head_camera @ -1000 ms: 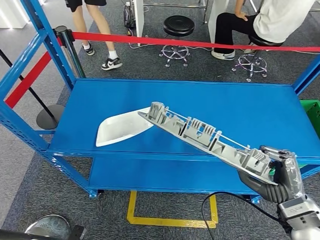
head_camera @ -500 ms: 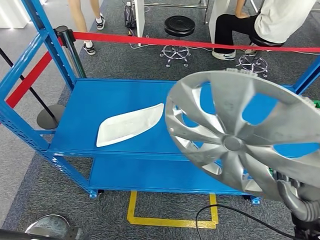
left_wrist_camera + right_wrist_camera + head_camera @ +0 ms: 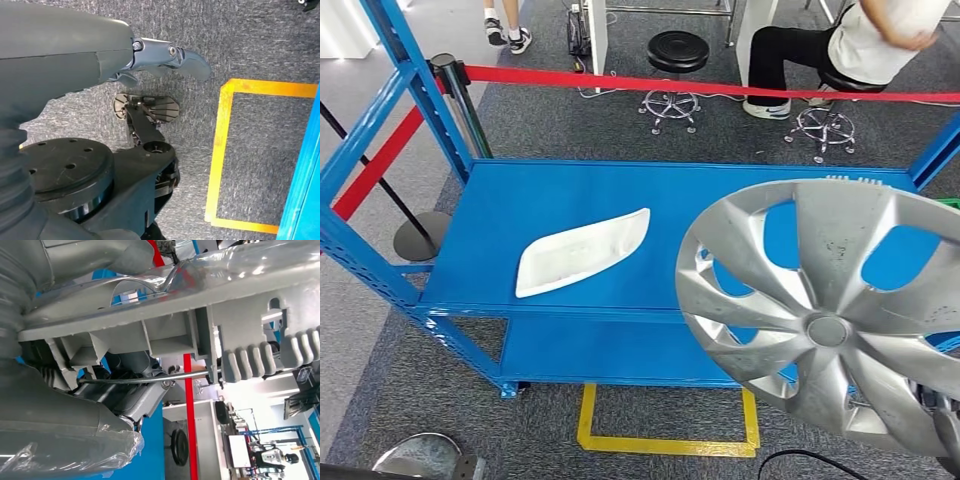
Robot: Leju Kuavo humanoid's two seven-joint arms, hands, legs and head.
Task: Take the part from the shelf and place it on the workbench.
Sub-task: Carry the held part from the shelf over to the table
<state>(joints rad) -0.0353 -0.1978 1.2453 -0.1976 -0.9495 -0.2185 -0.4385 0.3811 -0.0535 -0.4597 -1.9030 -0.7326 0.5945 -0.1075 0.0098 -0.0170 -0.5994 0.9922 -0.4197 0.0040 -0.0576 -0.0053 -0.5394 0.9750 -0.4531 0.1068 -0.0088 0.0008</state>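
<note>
Blue shelf (image 3: 546, 185) behind; right hand (image 3: 113, 390) grips silver hubcap (image 3: 833, 310)

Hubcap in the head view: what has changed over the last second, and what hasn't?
The silver hubcap was edge-on a second ago, reaching over the blue shelf. The right hand has turned it face-on to the camera, and since half a second ago it has shifted lower and rightward. The right hand holds its rim throughout. The white part lies as it did on the shelf.
</note>
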